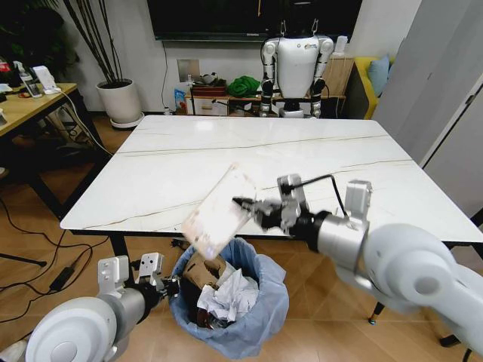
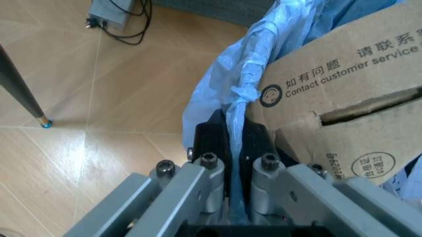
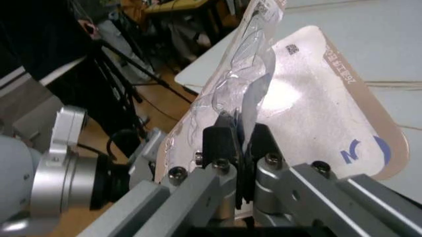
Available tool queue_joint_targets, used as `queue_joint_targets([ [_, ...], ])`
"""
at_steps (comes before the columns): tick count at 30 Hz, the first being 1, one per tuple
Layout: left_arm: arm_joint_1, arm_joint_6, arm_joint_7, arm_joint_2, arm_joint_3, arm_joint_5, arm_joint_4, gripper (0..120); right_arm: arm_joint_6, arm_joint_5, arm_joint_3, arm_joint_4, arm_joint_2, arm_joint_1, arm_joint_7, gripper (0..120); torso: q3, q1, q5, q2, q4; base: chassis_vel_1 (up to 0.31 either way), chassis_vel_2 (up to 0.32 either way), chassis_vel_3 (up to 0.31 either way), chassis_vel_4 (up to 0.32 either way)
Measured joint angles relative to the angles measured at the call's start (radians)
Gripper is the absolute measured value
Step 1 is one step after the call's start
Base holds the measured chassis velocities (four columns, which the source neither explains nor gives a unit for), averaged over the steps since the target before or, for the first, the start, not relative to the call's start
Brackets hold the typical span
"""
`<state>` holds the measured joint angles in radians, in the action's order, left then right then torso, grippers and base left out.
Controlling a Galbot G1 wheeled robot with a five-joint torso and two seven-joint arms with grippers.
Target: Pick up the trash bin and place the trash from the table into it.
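Note:
The trash bin [image 1: 260,320], lined with a crinkled blue bag, stands just in front of the table's [image 1: 189,166] near edge. My left gripper [image 1: 170,286] is shut on the bag's rim [image 2: 235,106]. Inside the bin lie a brown cardboard box [image 2: 343,84] and white tissues [image 1: 230,296]. My right gripper [image 1: 243,204] is shut on a clear plastic wrapper [image 1: 219,213] with a white backing [image 3: 310,94], held tilted in the air above the bin's opening, over the table's front edge.
A white humanoid robot [image 1: 296,66] stands behind the table. A wooden desk [image 1: 30,107] and a potted plant [image 1: 119,99] are at the left. Cables [image 1: 60,275] lie on the floor, and a black table leg [image 2: 20,89] stands near the bin.

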<state>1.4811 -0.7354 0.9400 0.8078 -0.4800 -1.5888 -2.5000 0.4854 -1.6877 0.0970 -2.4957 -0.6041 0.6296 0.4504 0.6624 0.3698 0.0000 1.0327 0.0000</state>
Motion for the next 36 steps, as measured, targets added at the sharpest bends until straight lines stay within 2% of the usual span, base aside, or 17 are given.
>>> queue_joint_targets([
  [8,-0.001,0.0,0.006,-0.004,-0.005,-0.005,0.0,0,0.046,0.106,0.025,-0.014,0.078,0.097,-0.104,0,0.0,0.0,0.0001,0.0,-0.0001,0.0,0.0,0.0,0.0],
  [20,0.004,0.0,0.013,-0.004,-0.008,-0.006,0.0,0,0.08,0.238,0.098,-0.008,0.111,0.139,-0.182,0,0.0,0.0,0.0001,0.0,0.0,0.0,0.0,0.0,0.0],
  [25,0.009,0.0,0.018,-0.001,-0.009,-0.005,0.0,0,0.087,0.279,0.121,-0.007,0.104,0.133,-0.182,20,0.0,0.0,0.0001,0.0,0.0001,0.0,0.0,0.0,0.0],
  [26,0.009,0.0,0.018,-0.001,-0.009,-0.005,0.0,0,0.087,0.279,0.121,-0.007,0.104,0.133,-0.182,20,0.0,0.0,0.0001,0.0,0.0001,0.0,0.0,0.0,0.0],
  [32,0.013,0.0,0.018,0.0,-0.009,-0.003,0.0,0,0.086,0.287,0.107,-0.006,0.103,0.133,-0.178,47,0.0,0.0,0.0001,0.0,0.0001,0.0,0.0,0.0,0.0],
  [34,0.013,0.0,0.018,-0.001,-0.009,-0.003,0.0,0,0.086,0.287,0.105,-0.006,0.102,0.132,-0.178,49,0.0,0.0,0.0001,0.0,0.0,0.0,0.0,0.0,0.0],
  [36,0.014,0.0,0.018,-0.001,-0.009,-0.003,0.0,0,0.085,0.287,0.092,-0.006,0.1,0.133,-0.174,59,0.0,0.0,0.0001,0.0,0.0001,0.0,0.0,0.0,0.0],
])
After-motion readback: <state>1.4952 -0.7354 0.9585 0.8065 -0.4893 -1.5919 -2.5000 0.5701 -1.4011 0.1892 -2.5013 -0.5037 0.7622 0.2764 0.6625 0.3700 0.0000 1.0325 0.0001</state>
